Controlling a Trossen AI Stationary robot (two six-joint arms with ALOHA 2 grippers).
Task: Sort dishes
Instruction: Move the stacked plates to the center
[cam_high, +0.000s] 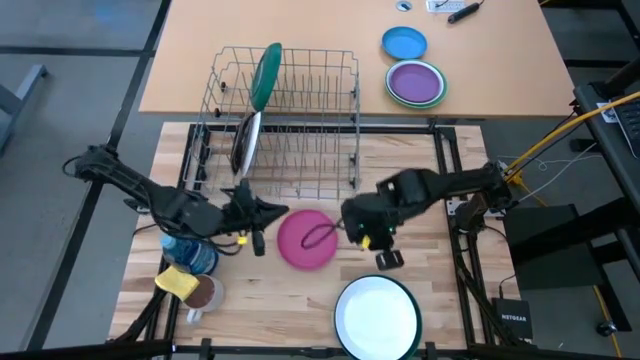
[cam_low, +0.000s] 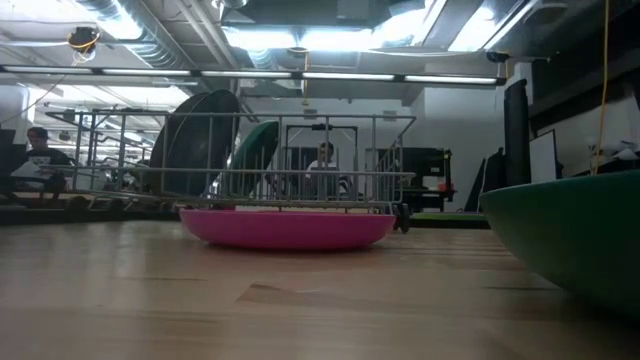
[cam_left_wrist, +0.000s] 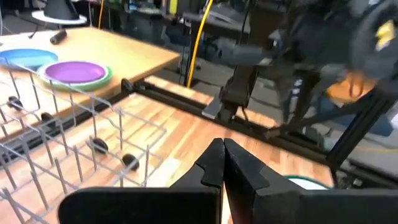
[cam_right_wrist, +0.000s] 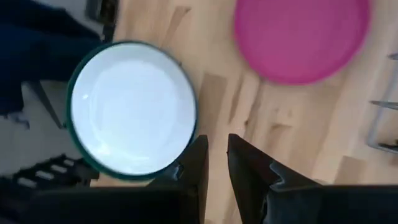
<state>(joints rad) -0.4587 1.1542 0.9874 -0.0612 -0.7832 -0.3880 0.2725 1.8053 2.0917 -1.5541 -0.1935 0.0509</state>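
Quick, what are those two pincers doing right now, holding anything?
Left pincer: closed, holding nothing.
Right pincer: slightly open, empty, above the wood between the pink dish and the white plate.

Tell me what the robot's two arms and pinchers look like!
Both arms are dark, almost black, built from chunky jointed segments. The left gripper ends in two slim, pointed black fingers shaped like a beak. The right gripper has two flat black fingers with angular edges. Each arm carries a small yellow marking near its wrist, and yellow cables trail near the right arm's base.
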